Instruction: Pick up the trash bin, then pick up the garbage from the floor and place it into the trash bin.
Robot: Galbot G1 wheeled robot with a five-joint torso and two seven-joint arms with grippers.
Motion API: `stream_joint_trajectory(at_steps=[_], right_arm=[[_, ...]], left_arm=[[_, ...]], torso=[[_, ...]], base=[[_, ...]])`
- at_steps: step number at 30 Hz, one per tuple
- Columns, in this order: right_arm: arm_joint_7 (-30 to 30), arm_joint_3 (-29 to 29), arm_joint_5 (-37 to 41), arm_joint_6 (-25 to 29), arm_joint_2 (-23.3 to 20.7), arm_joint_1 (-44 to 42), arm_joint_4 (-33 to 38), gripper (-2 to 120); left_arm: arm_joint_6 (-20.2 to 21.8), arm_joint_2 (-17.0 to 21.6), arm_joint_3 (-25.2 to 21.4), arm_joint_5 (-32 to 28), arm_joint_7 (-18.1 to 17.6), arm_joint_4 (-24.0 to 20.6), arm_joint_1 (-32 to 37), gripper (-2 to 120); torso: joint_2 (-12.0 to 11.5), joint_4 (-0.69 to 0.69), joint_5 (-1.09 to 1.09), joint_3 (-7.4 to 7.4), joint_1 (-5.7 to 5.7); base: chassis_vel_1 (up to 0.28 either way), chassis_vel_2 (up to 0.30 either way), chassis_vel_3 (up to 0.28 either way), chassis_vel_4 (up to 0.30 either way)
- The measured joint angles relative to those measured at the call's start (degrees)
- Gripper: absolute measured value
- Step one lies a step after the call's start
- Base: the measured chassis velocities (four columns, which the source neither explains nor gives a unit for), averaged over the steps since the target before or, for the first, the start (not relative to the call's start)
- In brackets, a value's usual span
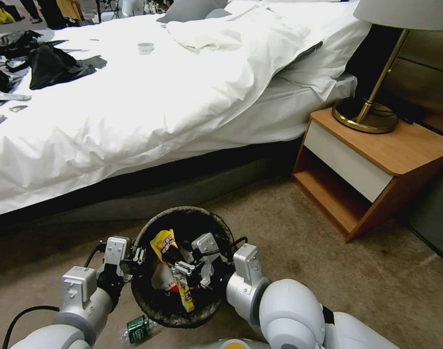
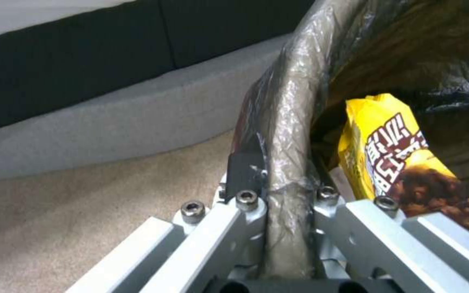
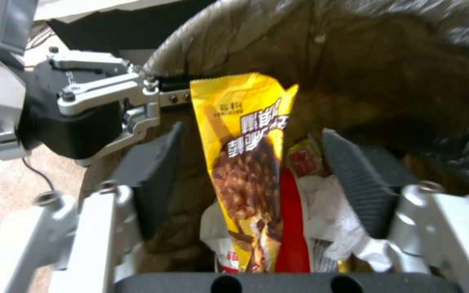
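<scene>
The left end effector [image 1: 138, 255] is pinching the trash bin's [image 1: 148, 300] crinkly bagged rim; the right end effector [image 3: 256, 179] is hanging spread around a glossy yellow wrapper [image 3: 245, 162].

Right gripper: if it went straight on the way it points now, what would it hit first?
Probably the yellow wrapper, which stands between the open fingers of the right gripper over the bin. Behind it lie the white tissue and the bag lining. Depth is unclear.

Bag-lined trash bin [image 1: 182, 266] holds an upright yellow snack wrapper [image 1: 175, 266].
</scene>
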Motion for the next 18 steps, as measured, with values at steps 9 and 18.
stream_joint_trajectory(at_steps=[9,18], right_arm=[[-1.6,4.28,-0.19,0.51,-1.81,-1.05,3.49,96],[-7.32,16.55,-5.81,7.99,-6.84,-9.29,10.89,100]], left_arm=[[0.01,0.06,0.16,0.0,0.0,0.0,-0.13,1],[0.02,0.17,0.37,0.35,0.0,0.0,-0.5,1]], torso=[[0.0,0.0,0.0,0.0,0.0],[0.0,0.01,0.0,0.0,0.0]], base=[[0.0,0.0,0.0,0.0],[0.0,0.0,0.0,0.0]])
